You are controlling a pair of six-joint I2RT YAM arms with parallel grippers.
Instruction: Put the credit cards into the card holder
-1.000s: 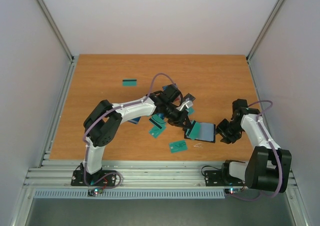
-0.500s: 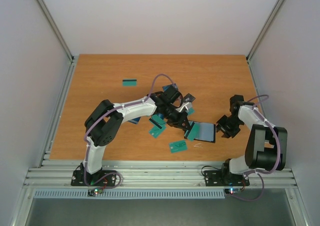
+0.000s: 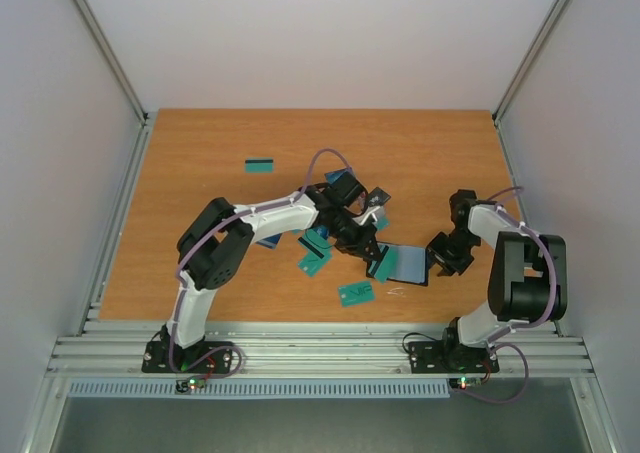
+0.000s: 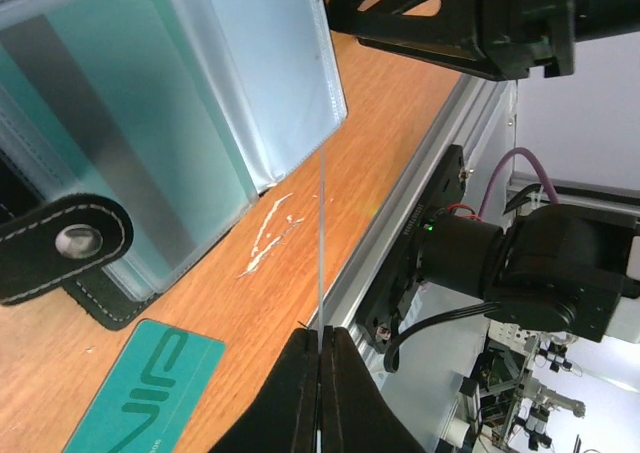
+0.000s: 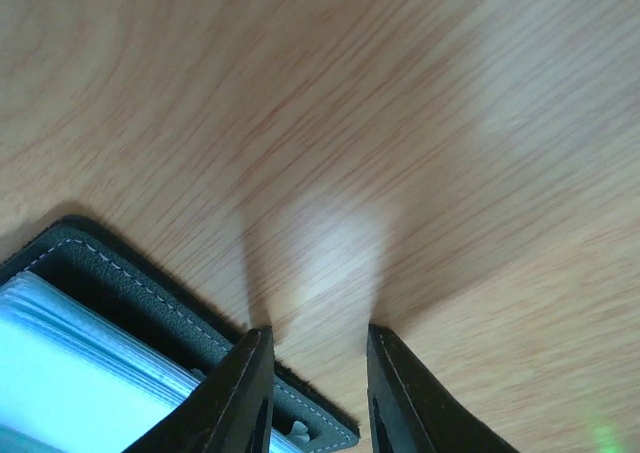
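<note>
The card holder (image 3: 408, 264) lies open on the table, its clear sleeves up. In the left wrist view the card holder (image 4: 150, 113) has a teal card with a dark stripe inside a sleeve and a black snap strap (image 4: 65, 243). My left gripper (image 3: 372, 255) is shut on a teal credit card (image 3: 383, 264) at the holder's left edge. That card (image 4: 323, 233) shows edge-on in the left wrist view, held by the gripper (image 4: 320, 335). My right gripper (image 3: 445, 256) is open and empty at the holder's right edge. In the right wrist view the gripper (image 5: 315, 345) straddles the holder's corner (image 5: 110, 273).
Loose teal cards lie at the far left (image 3: 260, 165), near the left arm (image 3: 313, 261) and at the front (image 3: 356, 293). The front one reads VIP (image 4: 150, 383). A dark grey card (image 3: 378, 195) lies behind the left gripper. White scratch marks (image 4: 265, 238) are beside the holder.
My right arm has folded up and its gripper has stayed by the holder's right edge, shifting slightly back. My left gripper has stayed nearly in place with the teal card over the holder's left edge.
</note>
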